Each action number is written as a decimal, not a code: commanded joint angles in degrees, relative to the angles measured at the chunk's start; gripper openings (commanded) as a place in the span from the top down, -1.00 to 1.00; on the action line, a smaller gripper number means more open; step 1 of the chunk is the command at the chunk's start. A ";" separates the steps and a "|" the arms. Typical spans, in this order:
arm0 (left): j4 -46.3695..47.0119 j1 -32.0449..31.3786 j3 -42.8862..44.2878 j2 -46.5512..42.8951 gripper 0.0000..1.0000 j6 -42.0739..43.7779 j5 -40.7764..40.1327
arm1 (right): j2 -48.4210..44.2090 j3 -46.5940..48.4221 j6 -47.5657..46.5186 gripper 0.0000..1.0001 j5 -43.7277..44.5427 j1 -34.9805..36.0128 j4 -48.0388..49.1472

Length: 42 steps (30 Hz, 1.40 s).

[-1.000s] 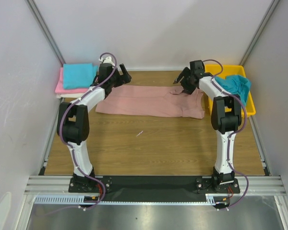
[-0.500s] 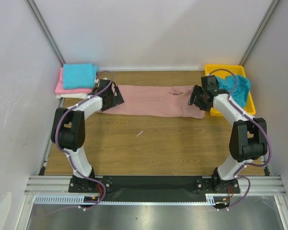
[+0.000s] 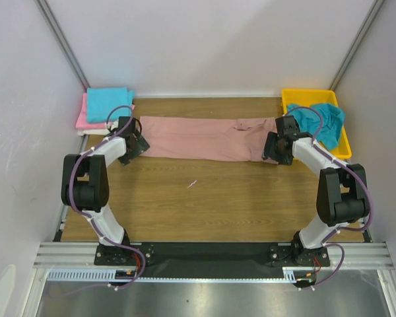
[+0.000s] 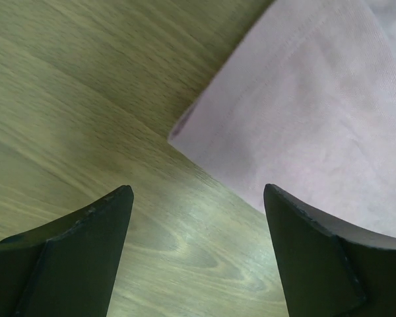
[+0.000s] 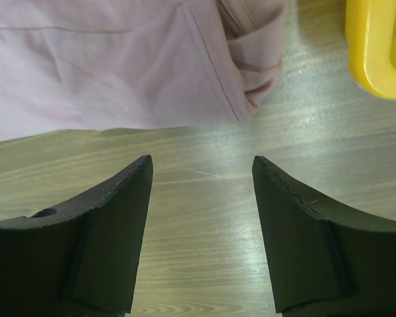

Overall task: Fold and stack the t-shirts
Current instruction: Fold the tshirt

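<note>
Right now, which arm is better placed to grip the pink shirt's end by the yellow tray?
Right arm: its open jaws face the corner of the pink shirt by the yellow tray; the left arm is at the other end.

no writing, label, brand, number or sign can be read in any of the views. the pink t-shirt, the folded shirts and the yellow tray show only plain surfaces at this size.
</note>
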 commanded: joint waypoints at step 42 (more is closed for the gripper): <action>2.89 5.69 3.58 3.01 0.99 -0.48 -7.11 | -0.44 -4.33 -8.81 0.17 2.02 0.87 7.96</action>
